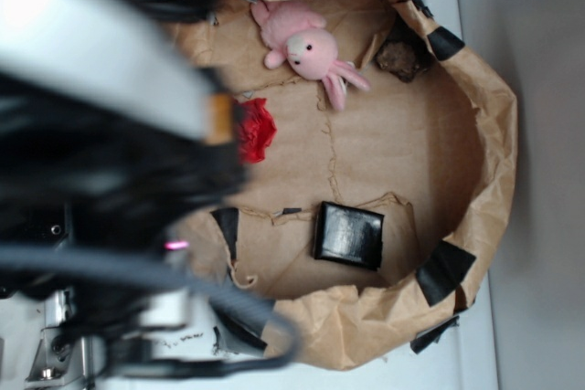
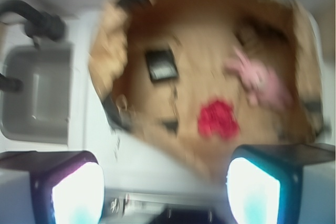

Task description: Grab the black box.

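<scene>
The black box [image 1: 348, 235] lies flat on the brown paper nest [image 1: 402, 148], low in the exterior view. It also shows in the blurred wrist view [image 2: 160, 65], upper left of centre. My gripper [image 2: 165, 190] is open and empty, its two bright fingertips [image 2: 77, 195] wide apart at the bottom of the wrist view. It hovers high above the nest's rim, well away from the box. In the exterior view the arm is a dark blur [image 1: 101, 162] filling the left side, and the jaws cannot be made out there.
A pink plush bunny [image 1: 306, 47], a red crumpled object [image 1: 256, 130] and a dark brown lumpy rock [image 1: 402, 59] lie in the nest. Black tape patches [image 1: 445, 269] mark the raised paper rim. A grey sink-like tray [image 2: 37, 95] stands left in the wrist view.
</scene>
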Tool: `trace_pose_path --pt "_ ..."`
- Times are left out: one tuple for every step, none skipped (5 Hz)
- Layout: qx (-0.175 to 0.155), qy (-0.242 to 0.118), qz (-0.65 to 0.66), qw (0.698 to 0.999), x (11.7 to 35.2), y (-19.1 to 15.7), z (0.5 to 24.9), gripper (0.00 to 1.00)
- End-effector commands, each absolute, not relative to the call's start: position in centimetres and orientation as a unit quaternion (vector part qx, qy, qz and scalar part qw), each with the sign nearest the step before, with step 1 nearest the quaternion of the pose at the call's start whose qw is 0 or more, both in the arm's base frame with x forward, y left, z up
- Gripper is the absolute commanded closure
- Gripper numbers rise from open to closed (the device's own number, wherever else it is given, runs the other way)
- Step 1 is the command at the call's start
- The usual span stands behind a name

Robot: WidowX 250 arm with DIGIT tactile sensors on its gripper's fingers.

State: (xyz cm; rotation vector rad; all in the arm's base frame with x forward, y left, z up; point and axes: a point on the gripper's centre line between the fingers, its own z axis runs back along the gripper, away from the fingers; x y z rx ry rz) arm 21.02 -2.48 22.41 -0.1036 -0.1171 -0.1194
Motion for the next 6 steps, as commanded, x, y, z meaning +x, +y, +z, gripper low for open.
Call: trace_pose_path --pt "-0.073 -0.109 -0.065 0.989 23.4 -0.4 21.9 0.00" --pt "-0.073 -0.109 -0.065 0.989 23.4 -0.4 21.9 0.00" --pt "-0.073 -0.109 -0.065 0.989 23.4 -0.4 21.9 0.00" --pt "-0.043 -0.096 -0.025 0.994 27.3 -0.7 17.4 0.00" --pt "-0.036 -0.109 -0.010 0.993 29.6 -1.0 14.7 0.00" --pt "-0.018 -0.119 -0.027 0.992 30.2 -1.1 11.3 0.00"
